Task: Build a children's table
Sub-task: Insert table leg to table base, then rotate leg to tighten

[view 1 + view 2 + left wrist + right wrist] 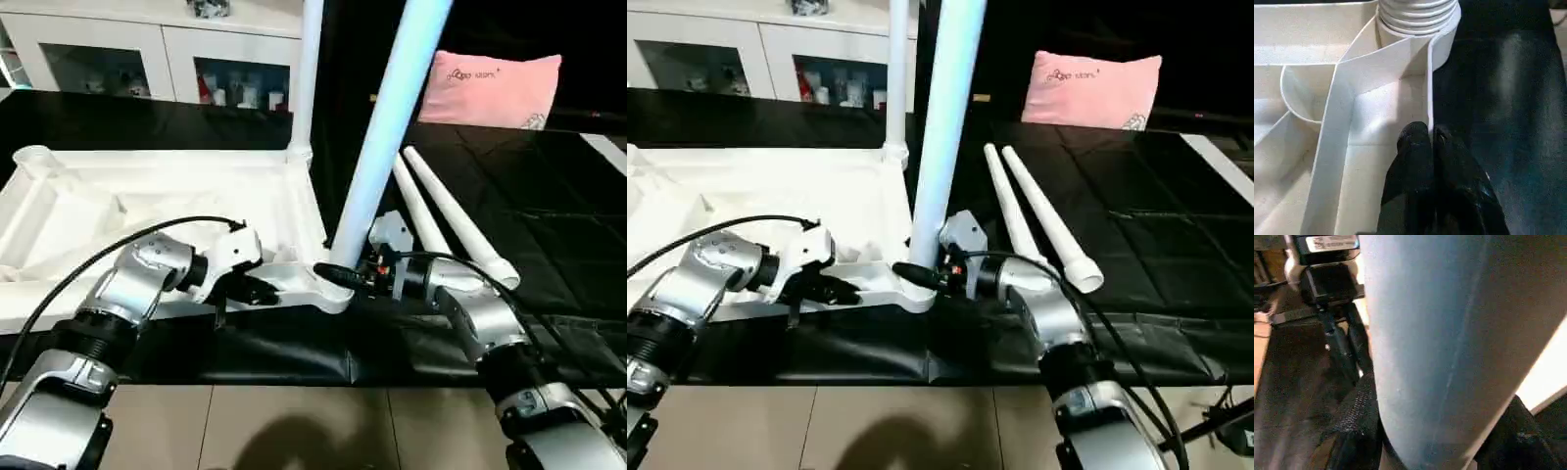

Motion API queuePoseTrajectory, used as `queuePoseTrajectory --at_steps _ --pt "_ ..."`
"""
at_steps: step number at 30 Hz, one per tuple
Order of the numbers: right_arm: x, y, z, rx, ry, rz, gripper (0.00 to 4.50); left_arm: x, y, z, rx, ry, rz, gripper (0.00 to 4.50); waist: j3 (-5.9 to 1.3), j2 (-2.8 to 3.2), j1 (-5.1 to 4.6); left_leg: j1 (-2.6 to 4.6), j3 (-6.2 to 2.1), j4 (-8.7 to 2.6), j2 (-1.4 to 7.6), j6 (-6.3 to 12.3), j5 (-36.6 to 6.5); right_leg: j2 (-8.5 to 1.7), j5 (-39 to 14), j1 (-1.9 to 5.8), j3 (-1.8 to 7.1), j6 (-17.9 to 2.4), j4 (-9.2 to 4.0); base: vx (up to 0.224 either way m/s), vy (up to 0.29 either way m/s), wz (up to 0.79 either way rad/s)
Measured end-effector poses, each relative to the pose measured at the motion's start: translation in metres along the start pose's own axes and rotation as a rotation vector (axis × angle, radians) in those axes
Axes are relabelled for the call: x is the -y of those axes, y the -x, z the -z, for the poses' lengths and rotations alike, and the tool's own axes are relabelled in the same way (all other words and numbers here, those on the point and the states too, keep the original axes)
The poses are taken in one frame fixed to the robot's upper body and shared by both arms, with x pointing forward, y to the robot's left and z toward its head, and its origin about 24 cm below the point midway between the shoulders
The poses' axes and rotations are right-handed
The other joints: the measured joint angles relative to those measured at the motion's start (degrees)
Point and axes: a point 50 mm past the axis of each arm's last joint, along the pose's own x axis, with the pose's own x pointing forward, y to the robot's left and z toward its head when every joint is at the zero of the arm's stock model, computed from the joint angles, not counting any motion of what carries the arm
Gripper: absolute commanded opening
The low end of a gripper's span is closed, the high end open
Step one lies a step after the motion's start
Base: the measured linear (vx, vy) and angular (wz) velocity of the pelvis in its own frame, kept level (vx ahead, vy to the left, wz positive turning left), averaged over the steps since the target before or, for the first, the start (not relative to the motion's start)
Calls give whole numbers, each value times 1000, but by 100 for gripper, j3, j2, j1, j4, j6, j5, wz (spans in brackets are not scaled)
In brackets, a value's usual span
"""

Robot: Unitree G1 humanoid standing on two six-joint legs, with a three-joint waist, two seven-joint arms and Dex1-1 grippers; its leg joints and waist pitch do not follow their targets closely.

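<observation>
1. Tabletop (147, 196): upside down, ribs up, on the black mat (549, 215); one leg (308, 69) upright in its far corner socket
2. Second leg (387, 127): my right hand (343, 277) grips its base, long axis leaning away from vertical over the near corner socket (328, 294)
3. Left hand (1431, 142): pinched shut on the near rim, just left of that socket
4. Two spare legs (456, 220): flat on the mat, right of me
</observation>
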Motion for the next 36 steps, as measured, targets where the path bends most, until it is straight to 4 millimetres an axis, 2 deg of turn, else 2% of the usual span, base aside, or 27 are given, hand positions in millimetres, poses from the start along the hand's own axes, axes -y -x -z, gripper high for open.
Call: queuePoseTrajectory --at_steps 3,5,9,14,22,26,29,31,33,35,36 --pt "-5 3 2 -19 25 -57 193 3 -3 -1 -36 -30 50 0 -8 84 33 80 2 -36 -7 10 -8 -2 -23 85 -2 39 -48 0 0 0" --pt "-6 3 2 -25 36 -76 193 3 -4 -1 -47 -42 66 0 -7 139 53 102 5 -40 -8 11 -15 -3 -31 101 0 46 -50 0 0 0" --pt "-7 3 1 -28 53 -97 193 1 -5 -3 -70 -69 91 0 -23 182 93 125 7 -81 -12 9 -14 -3 -42 107 -2 44 -50 0 0 0" --pt "-8 4 1 -29 55 -110 193 -1 -9 -5 -72 -69 109 0 -33 196 111 128 7 -97 -12 8 -13 -1 -49 107 -4 37 -49 0 0 0" --pt "-9 2 2 -22 50 -90 193 -2 -10 -5 -63 -48 99 0 -34 197 106 129 6 -98 -13 8 -13 -2 -52 107 -4 42 -49 0 0 0" --pt "-4 -8 1 4 34 32 193 -6 -10 -1 -40 36 15 0 -27 185 84 131 6 -98 -18 9 -13 -3 -53 103 -3 44 -49 0 0 0" --pt "8 -20 0 22 -28 205 193 -11 -8 2 -3 123 -116 0 2 146 13 119 -11 -91 -19 8 -12 -4 -53 81 -26 45 -66 -36 2 -6" --pt "15 -26 -3 24 -63 294 193 -12 -8 2 20 169 -173 0 18 139 -68 111 -46 -92 -6 8 -12 -13 -53 82 -110 45 -148 -27 3 -6" --pt "25 -36 -8 15 -113 394 193 -12 -11 -2 51 220 -235 0 37 114 -140 62 -68 -105 0 9 -12 -27 -52 80 -175 43 -229 0 0 0" --pt "32 -43 -14 -5 -128 472 193 -12 -16 -7 67 243 -288 0 54 81 -191 47 -75 -95 2 10 -11 -31 -48 72 -187 36 -244 0 0 0" --pt "34 -46 -17 -9 -136 511 193 -12 -17 -10 72 252 -318 0 70 37 -212 44 -64 -92 -4 10 -11 -40 -31 64 -180 9 -236 0 0 0"
